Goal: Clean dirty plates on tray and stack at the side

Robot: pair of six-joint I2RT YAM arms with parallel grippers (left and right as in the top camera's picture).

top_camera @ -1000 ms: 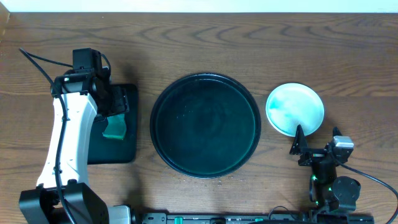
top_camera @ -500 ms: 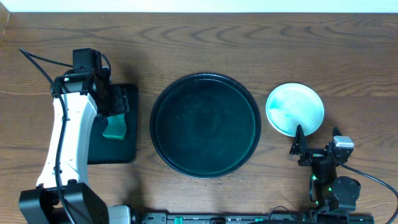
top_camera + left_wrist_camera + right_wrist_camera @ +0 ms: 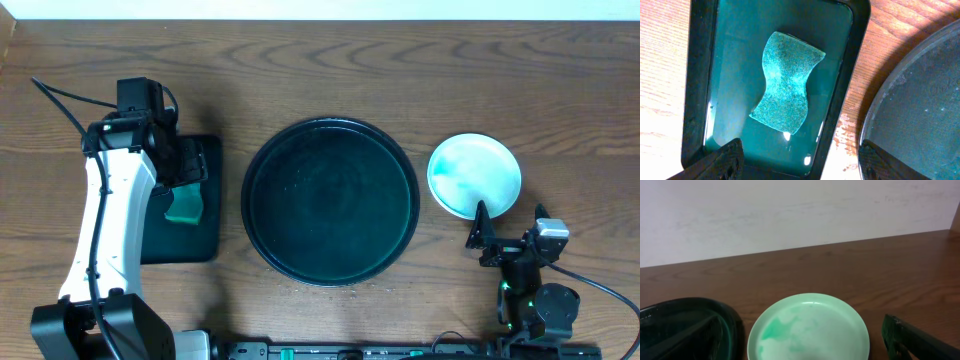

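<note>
The large round dark tray [image 3: 330,200] lies mid-table with nothing on it; its rim also shows in the left wrist view [image 3: 920,110] and the right wrist view [image 3: 685,325]. A pale mint plate [image 3: 474,175] with green smears lies on the table right of the tray; I cannot tell whether other plates lie under it. It fills the lower right wrist view [image 3: 810,327]. My right gripper [image 3: 508,222] is open and empty, just in front of the plate; both fingers show. My left gripper [image 3: 800,165] is open and empty above the sponge tray.
A rectangular dark green tray [image 3: 700,75] left of the round tray holds a teal sponge [image 3: 787,82], also seen in the overhead view [image 3: 185,207]. A pale wall runs behind the table's far edge [image 3: 800,210].
</note>
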